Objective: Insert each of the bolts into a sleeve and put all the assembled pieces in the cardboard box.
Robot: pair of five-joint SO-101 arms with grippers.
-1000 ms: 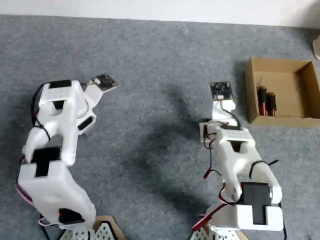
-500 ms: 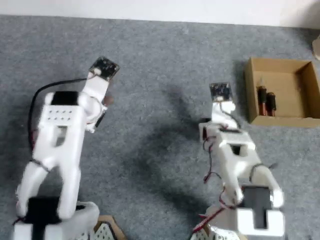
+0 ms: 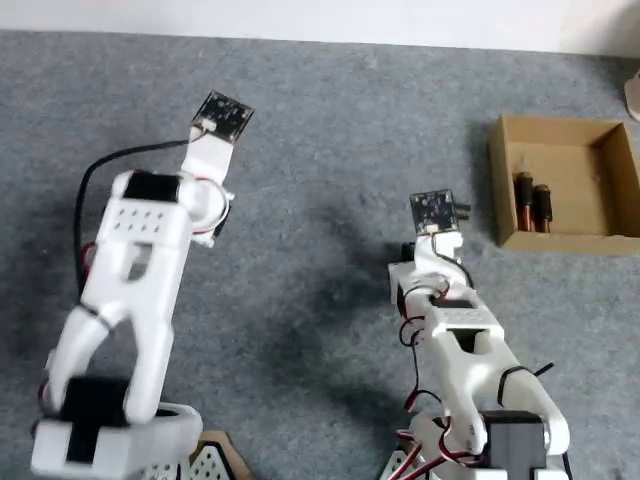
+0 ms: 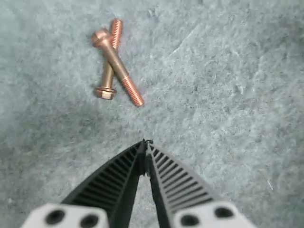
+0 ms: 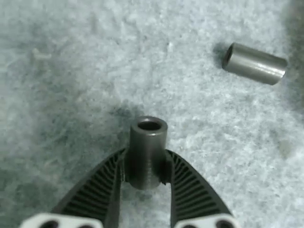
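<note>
Two bolts (image 4: 113, 59) lie crossed on the desk (image 4: 237, 71), near the left gripper (image 4: 144, 143), which is pressed together. They look hard, smooth and likely to roll, so grab one mid-stem. The right gripper (image 5: 145, 164) pinches a sleeve (image 5: 148, 142).

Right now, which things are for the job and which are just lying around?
Job: two crossed bolts; sleeve in the right tool; loose sleeve; cardboard box; assembled pieces inside it.
Lying about: pale thing beyond the box, too cut off to name.
</note>
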